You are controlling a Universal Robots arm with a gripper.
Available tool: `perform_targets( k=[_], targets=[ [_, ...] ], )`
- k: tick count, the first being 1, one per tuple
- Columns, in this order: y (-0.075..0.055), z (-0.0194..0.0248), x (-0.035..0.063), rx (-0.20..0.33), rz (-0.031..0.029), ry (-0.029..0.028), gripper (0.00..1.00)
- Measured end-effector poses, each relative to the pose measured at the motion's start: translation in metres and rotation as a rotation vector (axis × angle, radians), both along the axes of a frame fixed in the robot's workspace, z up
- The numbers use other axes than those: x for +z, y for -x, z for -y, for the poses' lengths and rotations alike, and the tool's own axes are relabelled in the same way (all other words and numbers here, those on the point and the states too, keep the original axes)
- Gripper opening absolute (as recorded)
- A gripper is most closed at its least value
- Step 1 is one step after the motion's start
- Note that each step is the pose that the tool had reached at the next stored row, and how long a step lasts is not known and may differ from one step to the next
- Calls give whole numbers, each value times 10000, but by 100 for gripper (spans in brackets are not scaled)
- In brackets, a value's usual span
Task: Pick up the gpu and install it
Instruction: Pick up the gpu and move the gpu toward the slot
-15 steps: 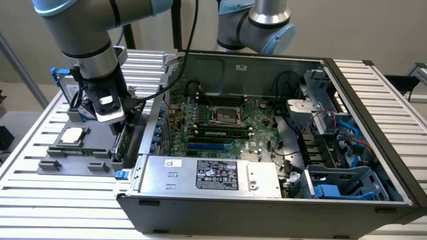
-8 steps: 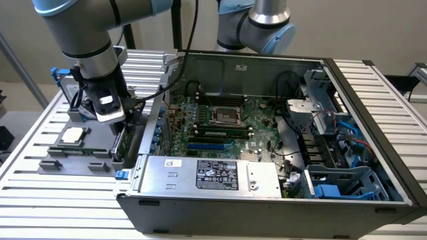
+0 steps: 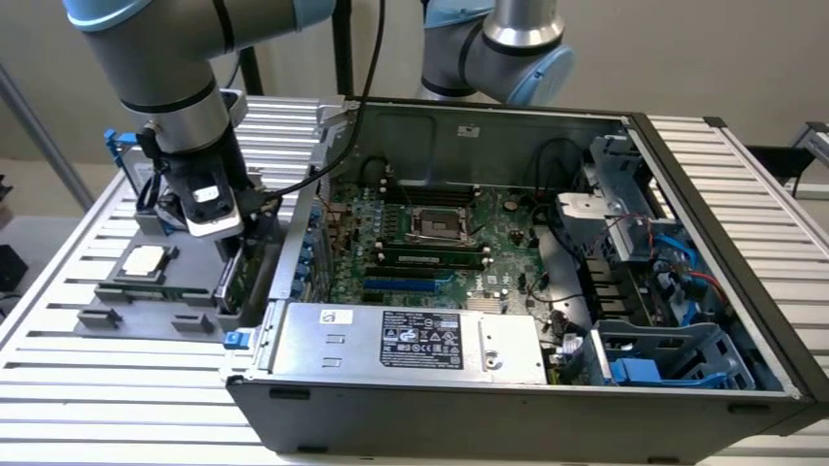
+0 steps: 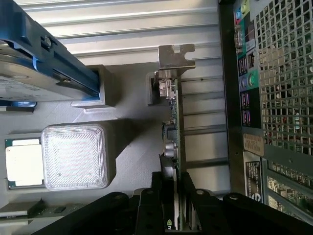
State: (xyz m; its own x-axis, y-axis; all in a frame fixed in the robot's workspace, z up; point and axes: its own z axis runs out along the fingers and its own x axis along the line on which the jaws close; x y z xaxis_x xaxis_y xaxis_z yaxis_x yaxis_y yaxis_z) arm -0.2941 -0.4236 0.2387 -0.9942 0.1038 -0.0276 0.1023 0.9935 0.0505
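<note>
The gpu stands on edge in a slot of the grey holder tray, its silver end bracket at the far end. In the exterior view its green board shows just outside the computer case's wall, on the exterior view's left. My gripper is down over the card, one black finger pressed to each side of it, so it is shut on the gpu. In the exterior view the gripper hangs under the arm above the tray.
The open computer case has its motherboard and power supply exposed. Its rear port panel is close beside the card. The tray also holds a square silver CPU chip and a blue-framed hard drive. A second arm stands behind the case.
</note>
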Motion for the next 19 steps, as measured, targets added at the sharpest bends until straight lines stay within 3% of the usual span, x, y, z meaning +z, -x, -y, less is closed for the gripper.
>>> perform_targets(
  k=[2,7,10,19],
  targets=[
    [3,0,1,12,-55,1,27],
    [4,0,0,147,-390,-26,27],
    [5,0,0,251,-528,-28,27],
    [4,3,2,943,-553,-11,27]
  ],
)
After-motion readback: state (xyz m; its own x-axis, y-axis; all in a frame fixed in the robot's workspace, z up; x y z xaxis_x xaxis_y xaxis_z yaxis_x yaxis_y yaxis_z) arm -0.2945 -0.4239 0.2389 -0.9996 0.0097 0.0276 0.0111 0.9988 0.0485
